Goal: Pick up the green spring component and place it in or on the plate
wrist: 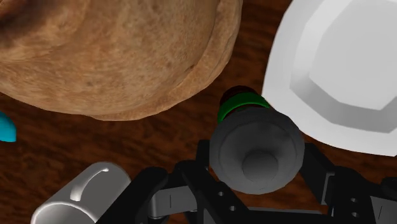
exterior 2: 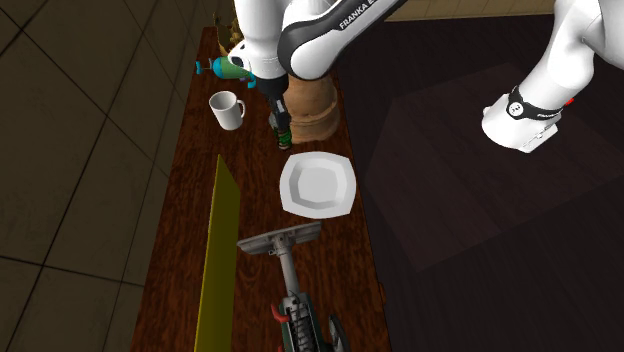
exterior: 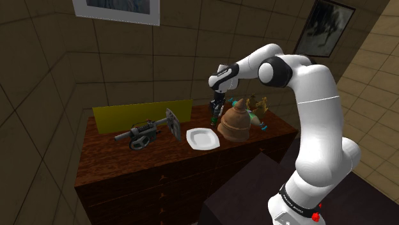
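One counter carries one white plate, one white mug, one brown domed pot, one grey mechanical tool, one yellow board and one teal toy. There is one green spring component. Two framed pictures hang in the shoulder view, one picture at eleven o'clock and another picture at one o'clock.

Dim, warm-toned renders with soft shadows; the white plate and arm catch the most light.
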{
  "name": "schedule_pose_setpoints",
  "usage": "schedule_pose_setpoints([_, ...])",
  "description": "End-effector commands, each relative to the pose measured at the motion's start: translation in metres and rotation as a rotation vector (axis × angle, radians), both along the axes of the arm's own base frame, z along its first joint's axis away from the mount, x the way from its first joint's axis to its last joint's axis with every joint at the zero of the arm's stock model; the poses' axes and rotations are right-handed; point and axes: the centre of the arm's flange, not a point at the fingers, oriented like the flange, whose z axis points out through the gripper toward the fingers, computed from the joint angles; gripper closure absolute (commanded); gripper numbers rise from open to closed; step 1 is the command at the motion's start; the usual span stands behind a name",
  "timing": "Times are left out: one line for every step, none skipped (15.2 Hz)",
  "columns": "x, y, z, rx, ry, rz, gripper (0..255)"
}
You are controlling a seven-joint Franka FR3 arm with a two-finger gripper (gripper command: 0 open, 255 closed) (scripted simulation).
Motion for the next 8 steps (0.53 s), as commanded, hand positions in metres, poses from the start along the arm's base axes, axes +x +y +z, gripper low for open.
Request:
schedule_pose_setpoints([0.000,0.000,0.012,0.000,0.000,0.000,255])
schedule_pose_setpoints([0.000,0.000,0.017,0.000,0.000,0.000,255])
schedule_pose_setpoints([0.000,0.000,0.022,0.000,0.000,0.000,255])
schedule_pose_setpoints([0.000,0.000,0.028,0.000,0.000,0.000,255])
schedule_pose_setpoints([0.000,0.000,0.033,0.000,0.000,0.000,255])
schedule_pose_setpoints([0.000,0.000,0.038,0.000,0.000,0.000,255])
schedule_pose_setpoints([0.000,0.000,0.043,0.000,0.000,0.000,255])
schedule_pose_setpoints([0.000,0.000,0.049,0.000,0.000,0.000,255])
